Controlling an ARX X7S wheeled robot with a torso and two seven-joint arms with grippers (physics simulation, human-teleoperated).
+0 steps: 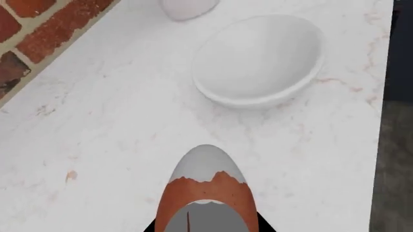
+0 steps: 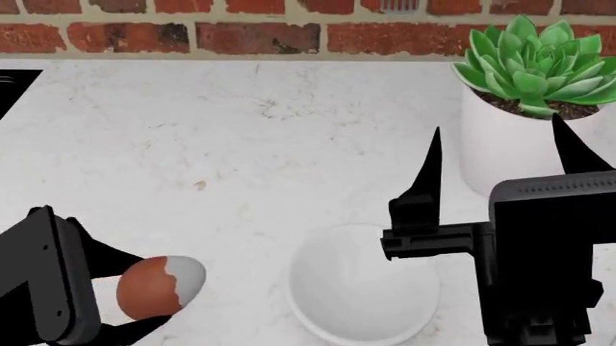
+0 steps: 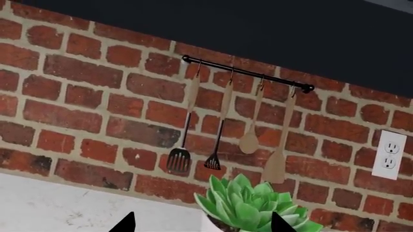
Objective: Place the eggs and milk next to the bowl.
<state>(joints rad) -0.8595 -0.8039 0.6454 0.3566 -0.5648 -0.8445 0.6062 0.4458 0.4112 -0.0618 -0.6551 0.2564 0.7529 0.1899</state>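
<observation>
A reddish-brown egg [image 2: 159,287] with a grey-white end is held just above the marble counter, with my left gripper [image 2: 144,292] shut on it. In the left wrist view the egg [image 1: 206,186] fills the space between the jaws of the left gripper [image 1: 206,228], its pale end pointing toward the bowl [image 1: 258,58]. The glossy white bowl [image 2: 318,317] is empty and sits a short way to the egg's right. My right gripper [image 2: 497,140] is open and raised above the bowl's right side, fingertips pointing at the wall, nothing between them [image 3: 203,224]. The milk is out of view.
A white pot with a green succulent [image 2: 534,65] stands behind the bowl at the back right, just beyond the right gripper. The brick wall [image 2: 241,36] runs along the back, with a utensil rail [image 3: 245,72] and an outlet [image 3: 389,154]. The counter's edge [image 1: 384,96] lies close to the bowl on the near side.
</observation>
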